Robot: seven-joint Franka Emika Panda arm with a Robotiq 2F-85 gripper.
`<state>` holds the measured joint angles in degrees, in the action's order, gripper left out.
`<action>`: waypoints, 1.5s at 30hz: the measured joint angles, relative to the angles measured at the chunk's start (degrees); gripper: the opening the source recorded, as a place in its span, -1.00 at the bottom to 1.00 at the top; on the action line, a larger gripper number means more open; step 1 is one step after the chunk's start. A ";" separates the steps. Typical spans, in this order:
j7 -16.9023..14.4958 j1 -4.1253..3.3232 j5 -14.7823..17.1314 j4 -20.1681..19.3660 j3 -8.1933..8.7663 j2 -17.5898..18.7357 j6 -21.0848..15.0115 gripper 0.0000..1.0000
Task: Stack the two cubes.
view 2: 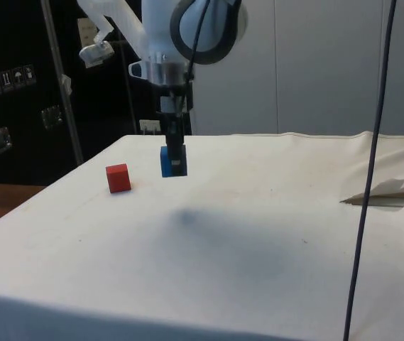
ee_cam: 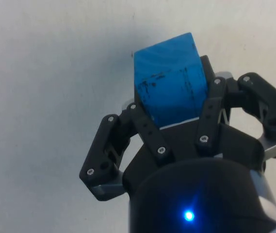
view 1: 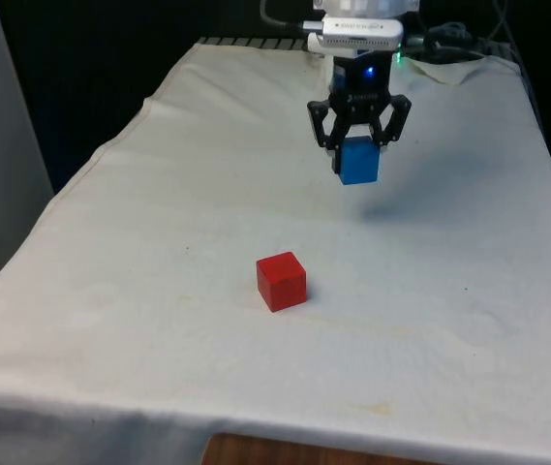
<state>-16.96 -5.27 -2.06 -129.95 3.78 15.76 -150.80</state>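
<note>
The gripper (view 1: 358, 145) hangs above the table (view 1: 159, 194), closed on the blue cube (view 1: 359, 162), which sits between the two fingers and juts out below them. In the side view the blue cube (view 2: 173, 162) is clear of the cloth, with a soft shadow on the cloth beneath it. In the wrist view the fingers (ee_cam: 145, 126) press against opposite faces of the blue cube (ee_cam: 169, 80), whose face bears dark scuff marks; the cube is slightly skewed in the grip. The red cube (view 1: 282, 281) rests flat on the table, nearer the front camera than the gripper and towards the front view's left of it, well apart from the blue cube. In the side view the red cube (view 2: 118, 177) lies to the left of the gripper (view 2: 175, 160), lower than the held cube and not beneath it.
</note>
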 measured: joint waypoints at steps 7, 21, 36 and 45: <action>0.06 0.17 0.00 2.81 0.00 0.11 2.69 -0.99; 0.06 0.23 0.00 8.19 0.00 0.86 7.16 -0.99; 0.11 0.52 0.29 15.24 0.23 3.90 10.66 -0.99; 0.06 0.63 0.80 19.19 0.57 6.13 11.63 -0.99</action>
<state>-16.90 -4.64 -1.26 -110.75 4.35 21.89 -139.17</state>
